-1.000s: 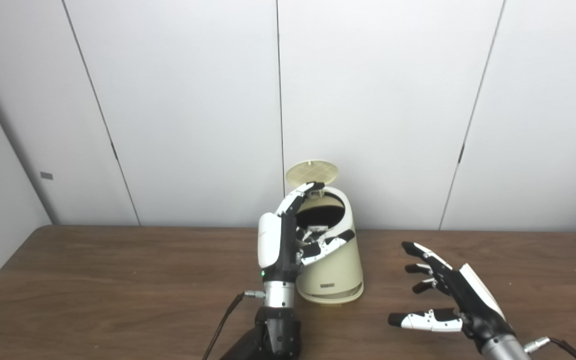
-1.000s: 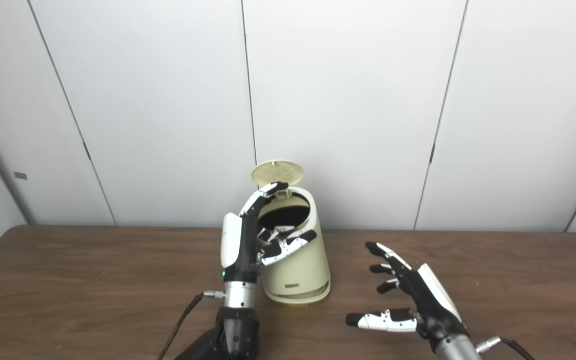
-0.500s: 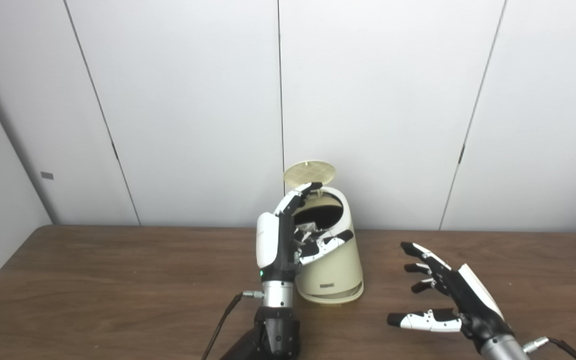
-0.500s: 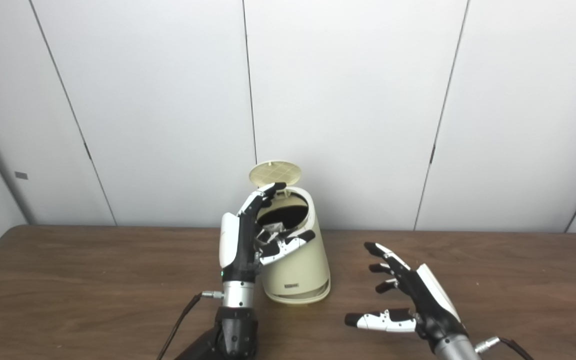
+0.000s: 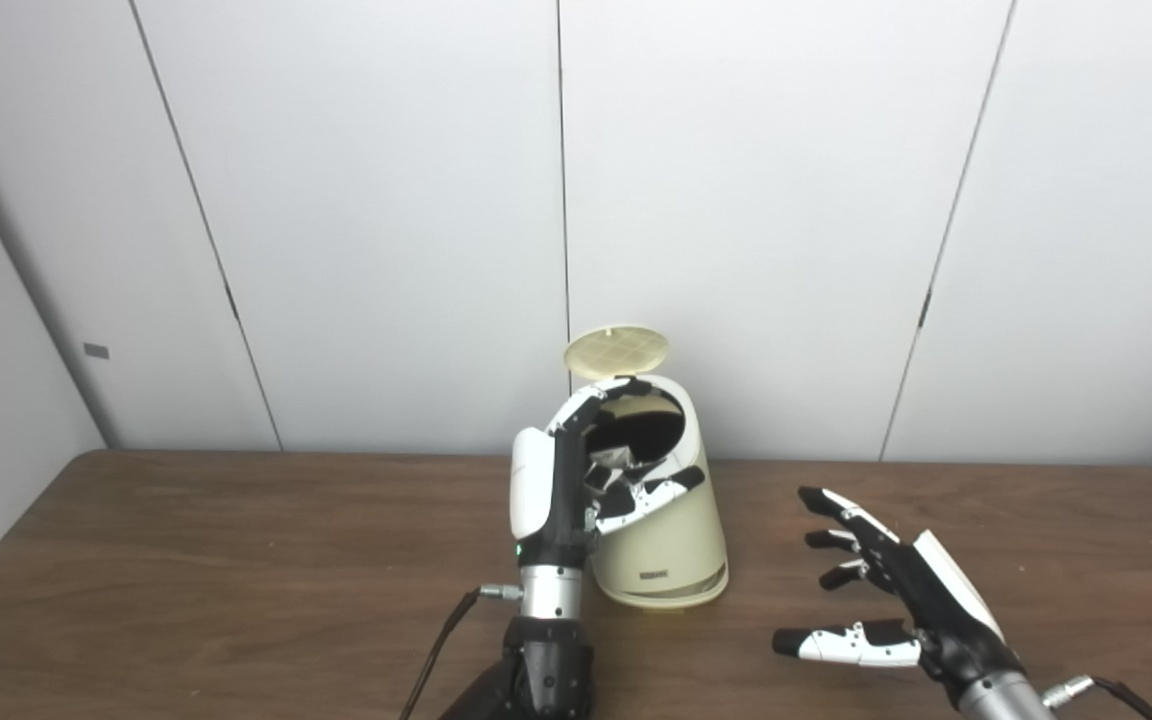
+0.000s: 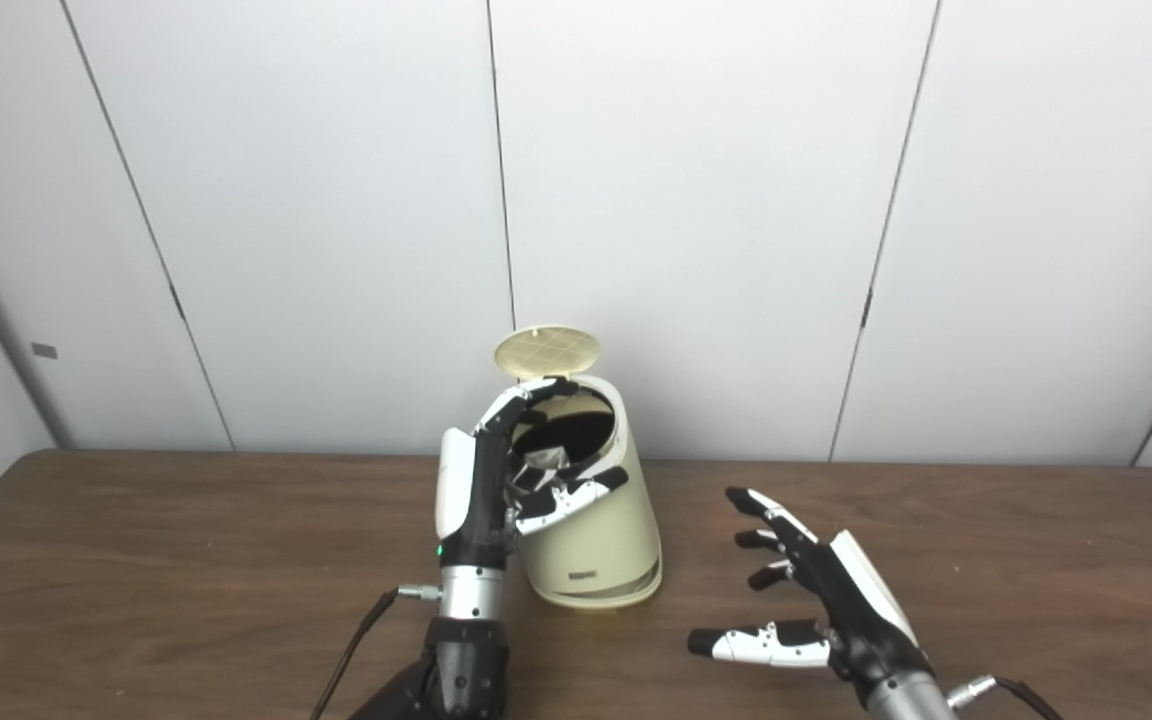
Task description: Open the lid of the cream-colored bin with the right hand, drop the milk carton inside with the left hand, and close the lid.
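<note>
The cream-colored bin (image 5: 671, 540) stands at the table's middle back, leaning a little. Its round lid (image 5: 616, 350) is up behind the dark opening. My left hand (image 5: 576, 480) is upright against the bin's left front, its fingers apart over the rim: one fingertip reaches the top edge and the thumb lies across the front. A pale crumpled shape, apparently the milk carton (image 5: 608, 458), shows inside the opening just behind those fingers. My right hand (image 5: 886, 600) hovers low over the table to the bin's right, open and empty.
The brown wooden table (image 5: 186, 560) runs across the whole view, with white wall panels close behind the bin. A black cable (image 5: 441, 640) trails from my left wrist toward the front edge.
The bin and its lid have tipped slightly to the left. My left hand's fingers have bent lower over the rim, and the pale shape now shows inside the opening. The right hand has barely moved.
</note>
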Tool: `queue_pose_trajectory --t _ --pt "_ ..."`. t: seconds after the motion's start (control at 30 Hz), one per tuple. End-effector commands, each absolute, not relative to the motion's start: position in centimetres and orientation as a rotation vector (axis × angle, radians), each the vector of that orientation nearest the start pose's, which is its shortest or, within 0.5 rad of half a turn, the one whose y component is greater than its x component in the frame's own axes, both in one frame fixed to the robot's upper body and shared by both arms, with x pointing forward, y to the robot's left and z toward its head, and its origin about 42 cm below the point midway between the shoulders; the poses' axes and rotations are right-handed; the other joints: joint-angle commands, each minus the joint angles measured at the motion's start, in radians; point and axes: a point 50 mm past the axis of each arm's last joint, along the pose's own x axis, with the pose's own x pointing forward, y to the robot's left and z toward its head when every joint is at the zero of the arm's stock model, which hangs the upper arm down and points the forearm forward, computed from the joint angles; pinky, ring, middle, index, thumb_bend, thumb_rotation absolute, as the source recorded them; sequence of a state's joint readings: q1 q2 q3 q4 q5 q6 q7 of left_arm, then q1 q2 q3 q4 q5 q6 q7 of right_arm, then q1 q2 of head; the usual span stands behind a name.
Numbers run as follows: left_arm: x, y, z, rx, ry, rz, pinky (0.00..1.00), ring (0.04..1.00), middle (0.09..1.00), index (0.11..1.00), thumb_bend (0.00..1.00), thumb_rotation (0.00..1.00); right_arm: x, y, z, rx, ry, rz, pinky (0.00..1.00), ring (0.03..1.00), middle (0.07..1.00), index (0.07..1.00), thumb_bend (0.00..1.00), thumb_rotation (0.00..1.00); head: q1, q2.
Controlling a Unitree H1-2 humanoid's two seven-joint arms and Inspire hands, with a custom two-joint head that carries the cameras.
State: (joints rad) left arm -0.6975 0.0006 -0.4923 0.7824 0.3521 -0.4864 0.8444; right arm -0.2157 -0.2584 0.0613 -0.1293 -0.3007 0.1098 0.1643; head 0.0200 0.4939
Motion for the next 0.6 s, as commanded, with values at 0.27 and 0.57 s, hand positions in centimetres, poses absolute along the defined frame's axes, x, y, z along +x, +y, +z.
queue_pose_trajectory --t 0.27,0.57 --pt "42.4 5.3 16.5 0.369 -0.658 -0.106 0.67 0.736 0.734 0.715 0.77 0.07 35.3 -24.2 21.4 -0.575 -0.297 0.162 0.61 0.804 0.907 0.888 0.78 0.31 -0.016 0.003" --pt "42.4 5.3 18.8 0.342 -0.729 -0.139 0.67 0.764 0.761 0.724 0.76 0.09 35.3 -24.1 21.3 -0.568 -0.287 0.152 0.62 0.813 0.907 0.886 0.78 0.29 -0.027 0.005"
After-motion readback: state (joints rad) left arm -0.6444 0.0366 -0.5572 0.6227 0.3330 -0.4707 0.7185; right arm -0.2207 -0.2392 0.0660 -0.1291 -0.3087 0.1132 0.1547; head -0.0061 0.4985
